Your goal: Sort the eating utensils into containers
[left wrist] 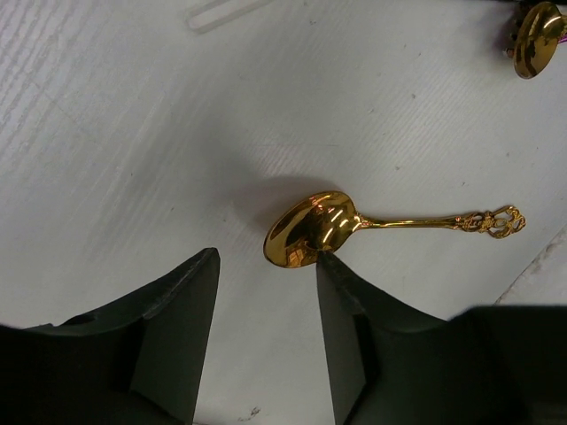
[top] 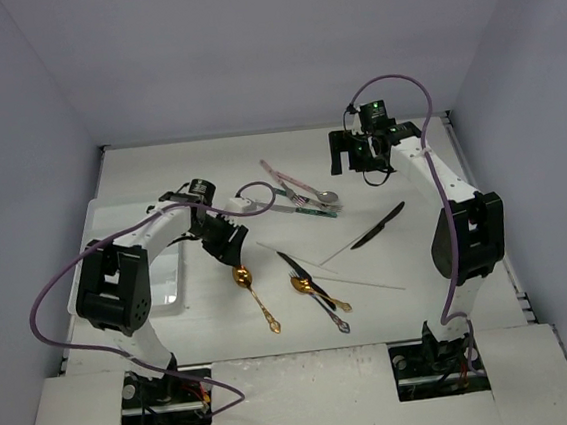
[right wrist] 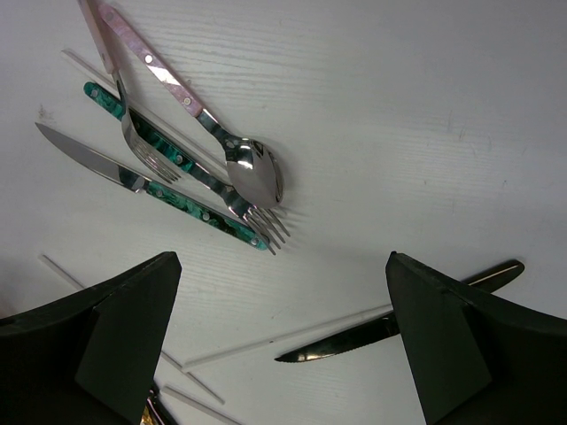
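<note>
A gold spoon (left wrist: 310, 228) with an ornate handle is lying flat on the white table (top: 199, 165). The left gripper (left wrist: 266, 262) is hovering right over its bowl, jaws standing moderately apart and holding nothing. One fingertip is showing at the bowl's rim, though whether it is touching cannot be told. A second gold spoon (top: 316, 292) is lying nearby at the table's middle, crossed with a dark slim piece. A black knife (top: 377, 226) is resting further right, with thin pale sticks (top: 360, 280) scattered between them. Toward the back, a pink-handled spoon (right wrist: 252, 173), a green-handled knife (right wrist: 151, 181) and a fork are lying bunched together, overlapping one another. The right gripper (right wrist: 282, 266) is hanging above the bare patch between that bunch and the black knife, jaws spread wide and empty. The white tray (top: 163, 269) is sitting at the left edge, partly hidden behind the left arm, and the part that is showing is holding no utensils. Judging from this, the sorting appears to be only beginning, as every visible piece is lying loose on the table. The gold spoon looks like the pick in hand, and all the rest are waiting to be carried across to the tray.
</note>
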`<state>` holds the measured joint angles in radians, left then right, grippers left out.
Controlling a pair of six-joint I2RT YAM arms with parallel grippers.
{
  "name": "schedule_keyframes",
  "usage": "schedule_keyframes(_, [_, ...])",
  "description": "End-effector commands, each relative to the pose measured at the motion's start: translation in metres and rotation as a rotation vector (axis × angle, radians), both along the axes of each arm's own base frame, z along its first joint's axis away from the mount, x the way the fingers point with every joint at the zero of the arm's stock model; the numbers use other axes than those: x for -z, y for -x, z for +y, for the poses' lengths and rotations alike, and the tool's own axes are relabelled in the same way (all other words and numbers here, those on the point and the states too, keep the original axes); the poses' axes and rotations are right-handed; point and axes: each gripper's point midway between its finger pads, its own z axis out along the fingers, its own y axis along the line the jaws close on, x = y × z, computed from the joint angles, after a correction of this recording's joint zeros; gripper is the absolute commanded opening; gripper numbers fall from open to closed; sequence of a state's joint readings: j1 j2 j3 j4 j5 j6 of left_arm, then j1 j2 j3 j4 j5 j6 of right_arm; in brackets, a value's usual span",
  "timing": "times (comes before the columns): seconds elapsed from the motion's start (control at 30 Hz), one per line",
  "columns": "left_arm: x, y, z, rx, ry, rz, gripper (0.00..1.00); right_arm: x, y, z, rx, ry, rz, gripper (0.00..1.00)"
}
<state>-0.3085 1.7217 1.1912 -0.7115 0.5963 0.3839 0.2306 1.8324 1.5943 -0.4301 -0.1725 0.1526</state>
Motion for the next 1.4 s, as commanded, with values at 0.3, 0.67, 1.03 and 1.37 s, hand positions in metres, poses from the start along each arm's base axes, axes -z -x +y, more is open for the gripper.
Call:
schedule_keyframes(0.3, [0.013, 0.017, -0.014, 0.04, 0.065, 0.08, 0.29, -0.029, -0.001, 0.0, -0.011, -0.003, -0.082, 1.0])
schedule_keyframes(0.67, [-0.002, 0.016, -0.016, -0.003, 0.088, 0.07, 0.0, -0.025, -0.003, 0.001, -0.014, -0.003, -0.075, 1.0])
schedule_keyframes(1.03, [-0.098, -0.041, 0.023, -0.368, 0.202, -0.083, 0.0, -0.018, -0.01, 0.009, -0.039, -0.022, -0.06, 1.0])
schedule_keyframes(1.37, [-0.166, -0.086, 0.111, -0.723, 0.395, -0.124, 0.0, -0.01, -0.013, 0.02, -0.063, -0.031, -0.042, 1.0])
